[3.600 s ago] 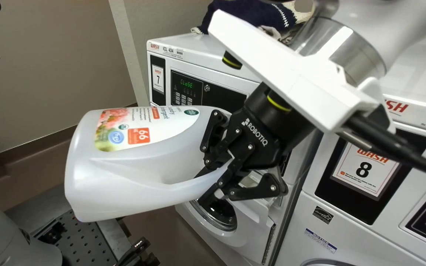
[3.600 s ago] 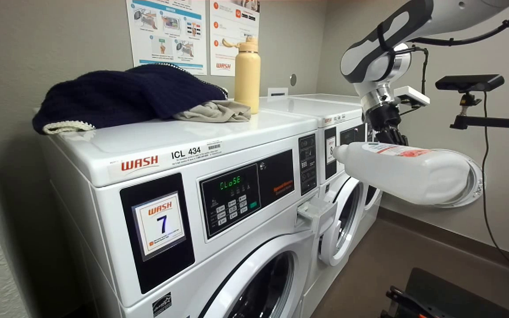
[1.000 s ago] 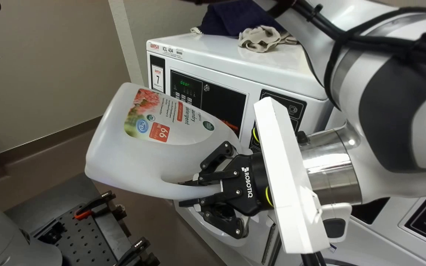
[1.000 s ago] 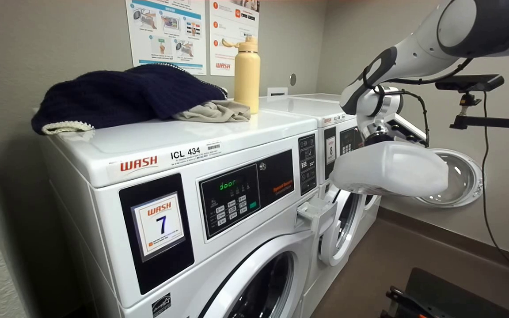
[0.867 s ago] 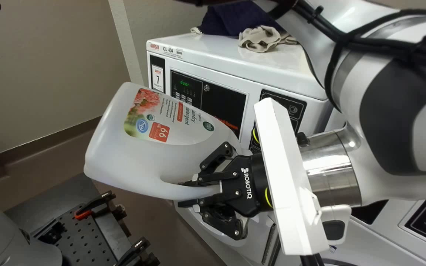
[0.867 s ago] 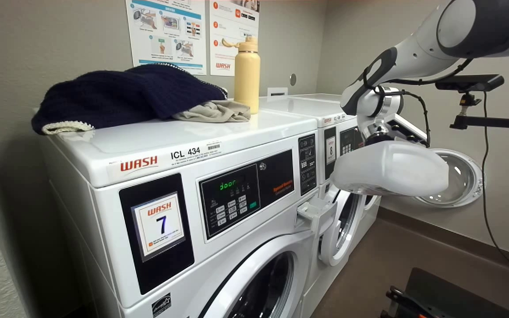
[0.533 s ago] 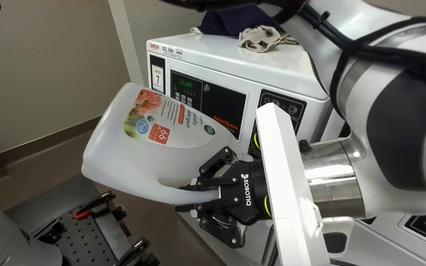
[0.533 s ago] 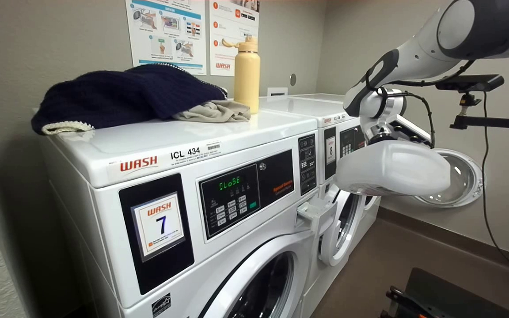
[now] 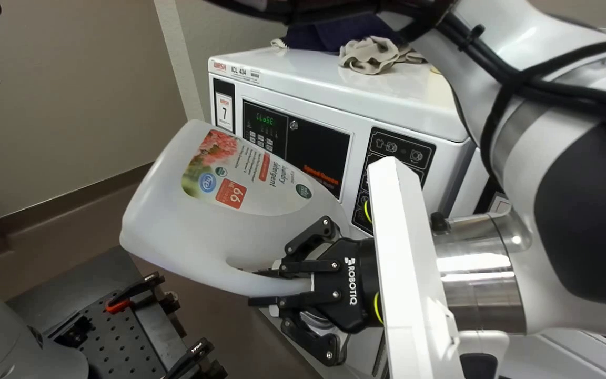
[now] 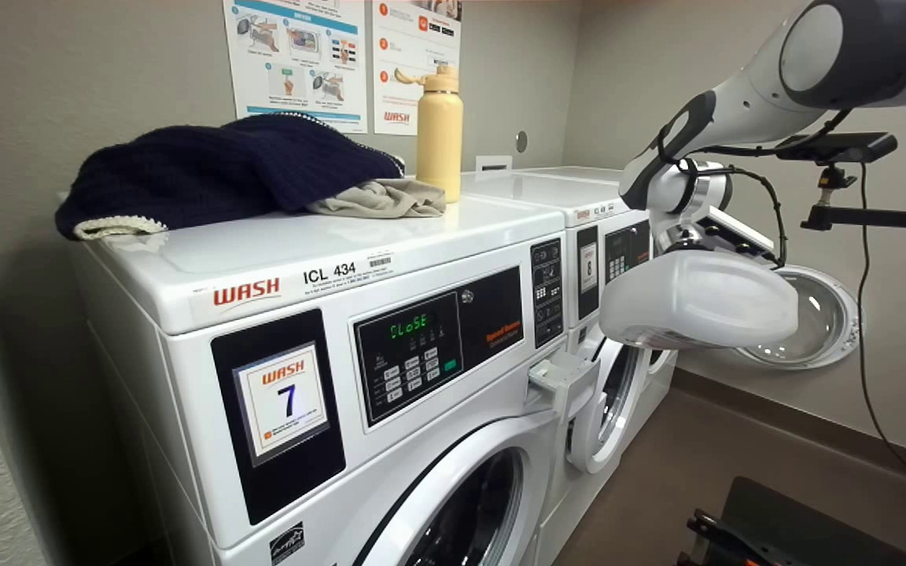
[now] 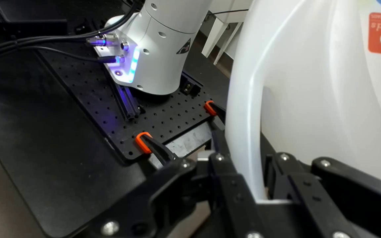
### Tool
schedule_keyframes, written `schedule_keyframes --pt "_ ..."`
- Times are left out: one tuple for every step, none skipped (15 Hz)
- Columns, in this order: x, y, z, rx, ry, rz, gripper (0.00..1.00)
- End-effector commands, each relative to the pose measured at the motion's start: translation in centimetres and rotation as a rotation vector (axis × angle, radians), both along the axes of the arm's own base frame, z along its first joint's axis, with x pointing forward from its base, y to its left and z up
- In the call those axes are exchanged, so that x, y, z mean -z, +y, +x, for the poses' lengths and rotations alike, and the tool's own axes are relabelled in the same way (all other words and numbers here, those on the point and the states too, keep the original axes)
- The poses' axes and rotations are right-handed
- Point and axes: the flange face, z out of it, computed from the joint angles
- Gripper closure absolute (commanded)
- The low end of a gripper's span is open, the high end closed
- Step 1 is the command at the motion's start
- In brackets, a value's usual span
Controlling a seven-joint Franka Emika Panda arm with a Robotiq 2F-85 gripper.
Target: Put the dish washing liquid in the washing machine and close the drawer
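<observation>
You look to be lining up a pour: the detergent jug [image 9: 213, 216] is in the air before the washing machine [image 10: 469, 401] marked 7, tilted well over, its neck end behind your hand [image 9: 253, 287] in an exterior view. The drawer [image 10: 583, 387] stands pulled out, but the jug's mouth is out of sight in every view, so check that it sits over the drawer, and that no cap is on, before you tilt. Bring the neck above the middle of the drawer, with room to miss its front, then roll the wrist gradually. The load may swing as liquid runs to the neck, so go slowly, and raise the neck before backing away. Leave the push on the drawer until the jug is well clear.

The hand pinches the jug's handle [image 11: 243, 125], one finger through the loop and one outside, parted only by the handle's thickness. Nothing else seems to support the jug; expect it to want to twist about that grip, and watch for slip.
</observation>
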Motion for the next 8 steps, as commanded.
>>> schedule_keyframes --pt "-1.86 0.11 0.16 0.04 0.001 0.047 0.9" --pt "-1.85 0.11 0.19 0.045 0.001 0.048 0.9" --pt "-1.85 0.13 0.23 0.049 0.0 0.049 0.9" --pt "-1.9 0.15 0.27 0.049 -0.003 0.048 0.9" --pt "-2.02 0.22 0.36 0.043 -0.008 0.039 0.9" --pt "-2.15 0.31 0.43 0.036 -0.007 0.031 0.9" --pt "-2.37 0.55 0.6 0.02 -0.007 0.023 0.9" --pt "-2.57 0.75 0.83 0.005 -0.008 0.011 0.9"
